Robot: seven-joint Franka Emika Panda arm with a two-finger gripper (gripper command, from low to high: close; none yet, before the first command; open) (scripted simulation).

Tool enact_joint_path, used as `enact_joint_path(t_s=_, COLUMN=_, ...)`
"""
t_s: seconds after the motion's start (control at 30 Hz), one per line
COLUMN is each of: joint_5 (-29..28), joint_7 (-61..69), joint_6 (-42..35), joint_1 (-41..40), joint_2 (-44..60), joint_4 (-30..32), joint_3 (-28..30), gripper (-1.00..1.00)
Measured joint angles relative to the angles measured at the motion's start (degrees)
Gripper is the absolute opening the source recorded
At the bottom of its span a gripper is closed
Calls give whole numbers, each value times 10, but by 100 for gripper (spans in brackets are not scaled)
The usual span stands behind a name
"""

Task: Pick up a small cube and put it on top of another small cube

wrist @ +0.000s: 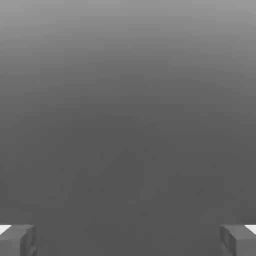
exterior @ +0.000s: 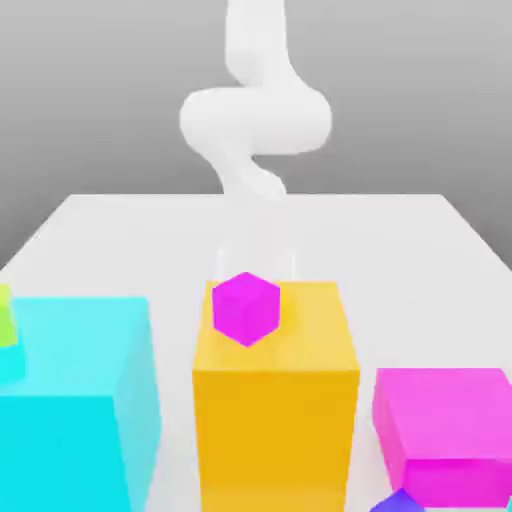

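A small magenta cube (exterior: 245,308) rests on the top face of a tall orange block (exterior: 275,420), near its far edge. My gripper (exterior: 258,262) is out of the exterior view. In the hand view the gripper (wrist: 128,240) is open, with its two grey fingertips (wrist: 17,240) far apart and only flat grey between them. A small yellow-green cube (exterior: 7,318) peeks in at the exterior view's left edge. A small blue-violet cube (exterior: 400,502) shows at the bottom, right of the orange block.
A large cyan block (exterior: 75,400) stands to the exterior view's left of the orange one. A large magenta block (exterior: 445,430) stands to its right. The white table (exterior: 400,240) stretches behind them towards the arm's base.
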State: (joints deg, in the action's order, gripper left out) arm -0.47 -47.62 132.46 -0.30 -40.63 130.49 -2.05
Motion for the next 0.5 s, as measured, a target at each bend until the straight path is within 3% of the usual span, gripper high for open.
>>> enact_joint_path(t_s=0.5, joint_5=-71, joint_7=-139, joint_6=41, joint_1=1, joint_2=314, joint_4=-78, joint_3=-120, gripper=0)
